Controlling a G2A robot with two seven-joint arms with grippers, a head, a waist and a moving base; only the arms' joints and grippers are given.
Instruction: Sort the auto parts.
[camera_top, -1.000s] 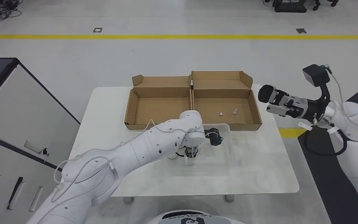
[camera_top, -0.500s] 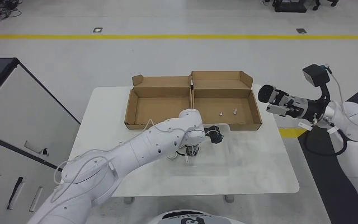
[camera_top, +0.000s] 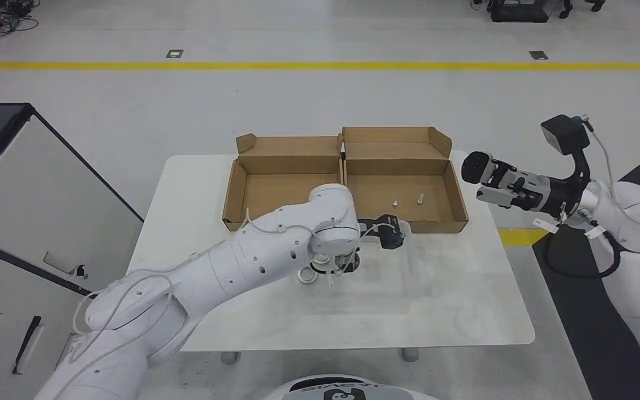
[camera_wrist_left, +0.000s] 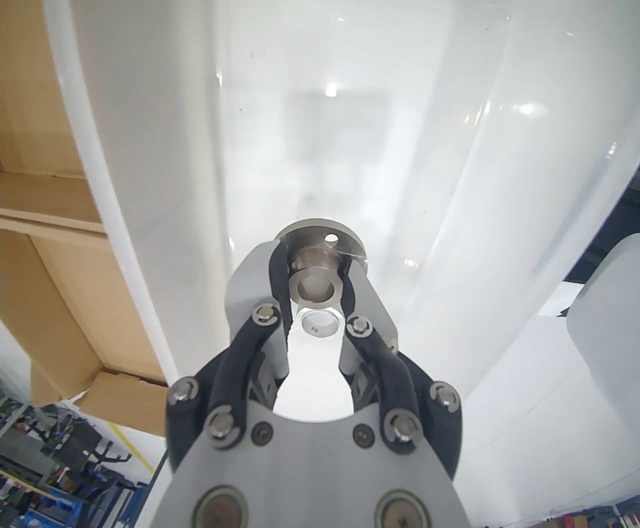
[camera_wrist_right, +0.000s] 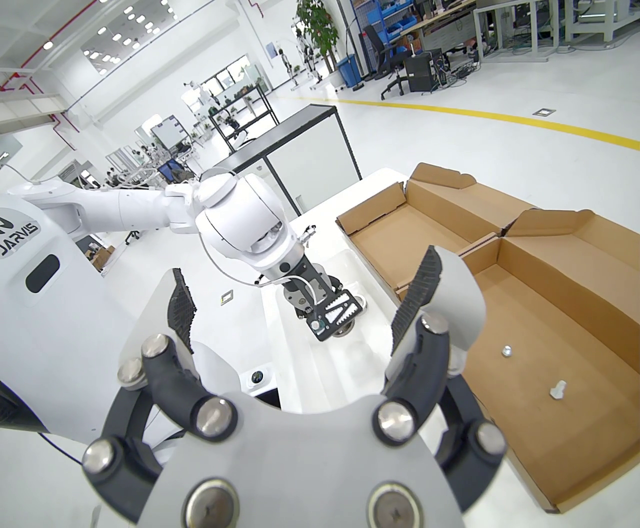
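The part in play is a flanged bushing (camera_wrist_left: 322, 239): a short steel sleeve with a round collar at one end and a small hole drilled through that collar. The left gripper (camera_wrist_left: 315, 280) has its black-padded fingers (camera_wrist_left: 280, 280) clamped on the sleeve, one on each side. It hangs over the clear tray (camera_wrist_left: 450, 150), which sits near the middle of the table (camera_top: 480, 290), close to its near edge.

A second pale ring (camera_wrist_left: 320, 322) shows in the gap between the fingers. It lies on the tray floor. From above, the left arm's wrist covers most of the grip, and a few small pale pieces beside it are too small to name.

Two open cardboard boxes stand side by side along the table's far edge, just beyond the tray. The left box (camera_top: 285, 190) looks bare inside. The right box (camera_top: 440, 205) holds a small nut (camera_wrist_right: 506, 351) and a bolt (camera_wrist_right: 557, 389), lying apart near its middle.

The right gripper (camera_top: 485, 180) hovers past the table's right edge, level with the boxes, with its fingers spread wide and nothing between them.
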